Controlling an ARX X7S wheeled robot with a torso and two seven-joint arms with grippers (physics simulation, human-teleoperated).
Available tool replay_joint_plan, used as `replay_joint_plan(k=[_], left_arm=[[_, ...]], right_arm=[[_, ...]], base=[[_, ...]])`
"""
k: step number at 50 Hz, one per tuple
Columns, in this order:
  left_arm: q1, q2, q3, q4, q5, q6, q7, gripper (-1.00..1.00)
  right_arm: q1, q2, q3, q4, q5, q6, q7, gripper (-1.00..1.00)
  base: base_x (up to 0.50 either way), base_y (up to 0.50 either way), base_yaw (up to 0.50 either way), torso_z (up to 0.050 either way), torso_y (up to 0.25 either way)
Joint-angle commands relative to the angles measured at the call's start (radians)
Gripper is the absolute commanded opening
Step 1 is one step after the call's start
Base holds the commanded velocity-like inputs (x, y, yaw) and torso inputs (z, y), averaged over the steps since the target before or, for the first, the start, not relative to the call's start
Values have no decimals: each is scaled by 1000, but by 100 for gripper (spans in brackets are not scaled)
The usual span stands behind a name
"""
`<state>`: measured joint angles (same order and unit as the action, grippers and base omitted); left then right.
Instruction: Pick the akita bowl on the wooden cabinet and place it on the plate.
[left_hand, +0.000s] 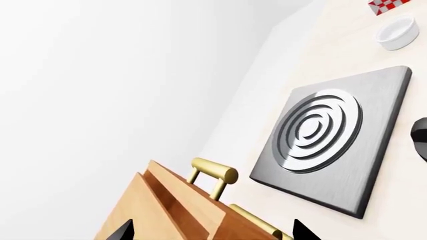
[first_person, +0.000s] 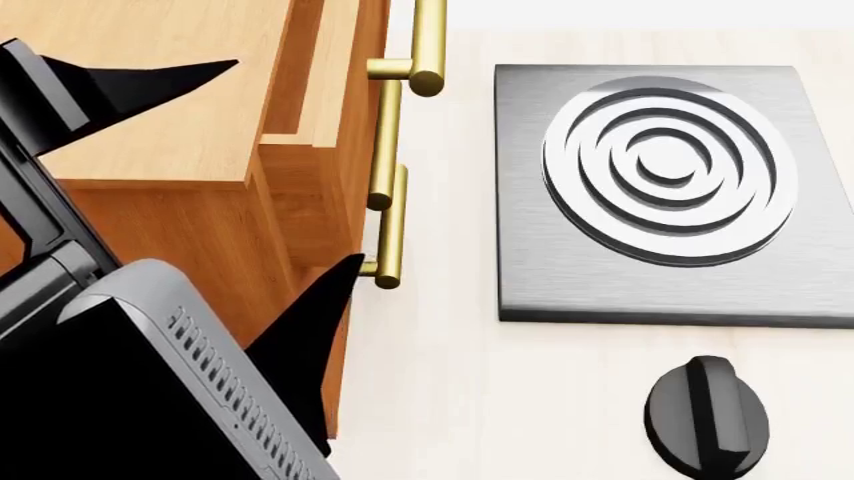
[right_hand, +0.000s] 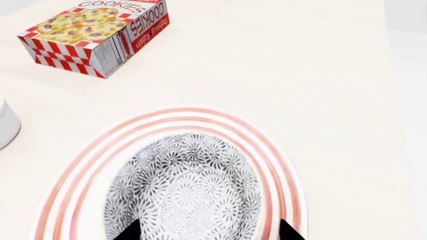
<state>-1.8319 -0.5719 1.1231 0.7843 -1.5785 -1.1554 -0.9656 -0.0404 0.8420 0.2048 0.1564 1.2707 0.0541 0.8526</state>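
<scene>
The akita bowl (right_hand: 190, 187) (white with a dense grey floral pattern) sits inside the red-ringed plate (right_hand: 280, 165) on the pale surface (right_hand: 300, 65), with a cookies box (right_hand: 97, 35) lying well apart from it. The right gripper (right_hand: 210, 231) hangs over the bowl, its fingers spread; it seems to hold nothing, though only the tips show. The left gripper (first_person: 227, 170) hovers by the wooden cabinet (first_person: 174, 130), fingers wide and empty. Beside the cabinet lie a steel burner plate (first_person: 667, 190) and a black knob (first_person: 707, 415).
</scene>
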Motion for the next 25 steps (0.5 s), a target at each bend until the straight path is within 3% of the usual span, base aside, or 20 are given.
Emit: replay_joint_plan(k=[1,25], left_arm=[[0,-2,2,1,-5,3,-6,100],[-6,-5,4,3,-6,7,-7,100]], right_arm=[[-21,8,19,-18,5,-1,6,100],[-98,83,150,-212,35,-26,49,100]], base=[[0,0,0,0,0],[0,0,0,0,0]])
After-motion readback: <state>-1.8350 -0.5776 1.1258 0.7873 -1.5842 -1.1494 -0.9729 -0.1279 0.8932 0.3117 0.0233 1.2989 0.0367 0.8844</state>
